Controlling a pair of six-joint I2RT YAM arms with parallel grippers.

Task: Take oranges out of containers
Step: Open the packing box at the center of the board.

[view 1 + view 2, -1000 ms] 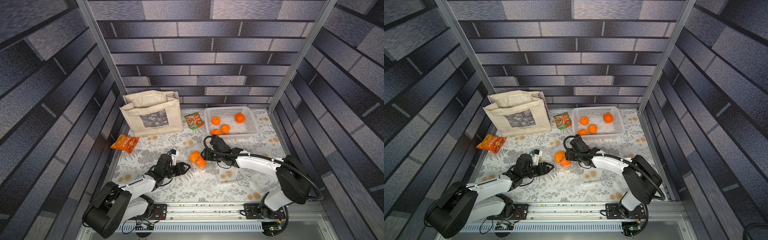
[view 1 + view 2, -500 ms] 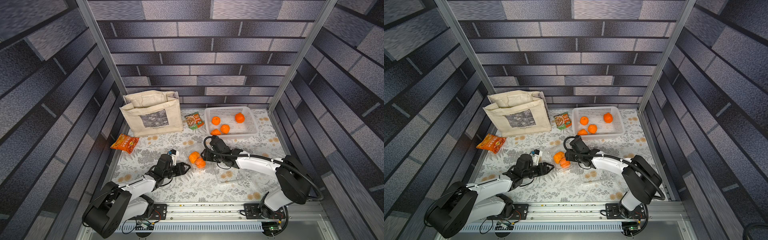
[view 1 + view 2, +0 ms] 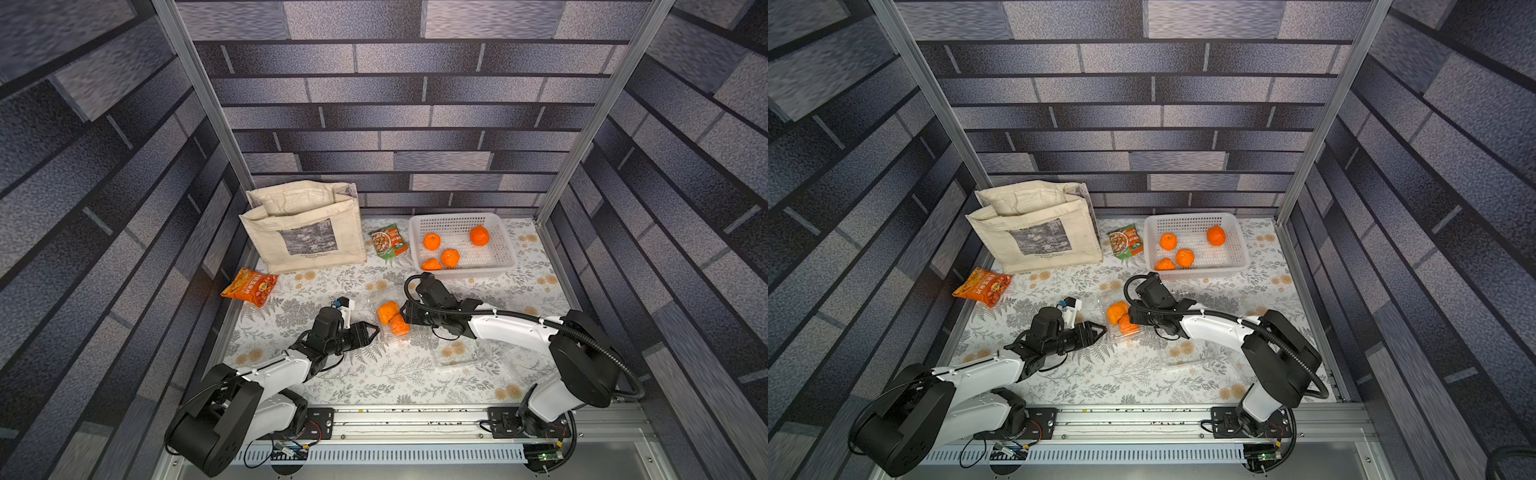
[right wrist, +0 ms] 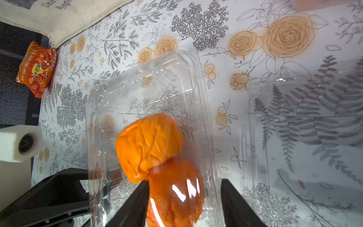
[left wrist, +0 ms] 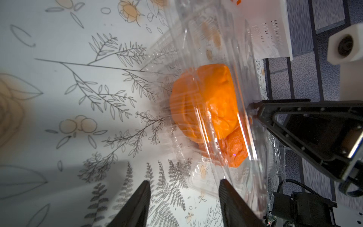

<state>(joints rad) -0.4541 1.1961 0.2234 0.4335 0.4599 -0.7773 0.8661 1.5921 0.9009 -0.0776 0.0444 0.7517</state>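
Two oranges (image 3: 387,311) (image 3: 400,325) lie side by side in a clear container (image 3: 375,297) at mid-table; both top views show them. My right gripper (image 3: 405,312) reaches in from the right. In the right wrist view it (image 4: 185,180) stands open, its jaws either side of the nearer orange (image 4: 174,188), with the other orange (image 4: 149,145) beyond. My left gripper (image 3: 374,331) is at the container's left side, open, with only tablecloth between its jaws (image 5: 184,181); one finger (image 5: 231,196) is against the plastic (image 5: 208,39).
A white basket (image 3: 457,220) at the back right holds several oranges (image 3: 432,241). An empty clear container (image 3: 459,353) lies in front of my right arm. A beige cloth bag (image 3: 303,232), a green packet (image 3: 388,241) and an orange snack packet (image 3: 249,286) lie at the back left.
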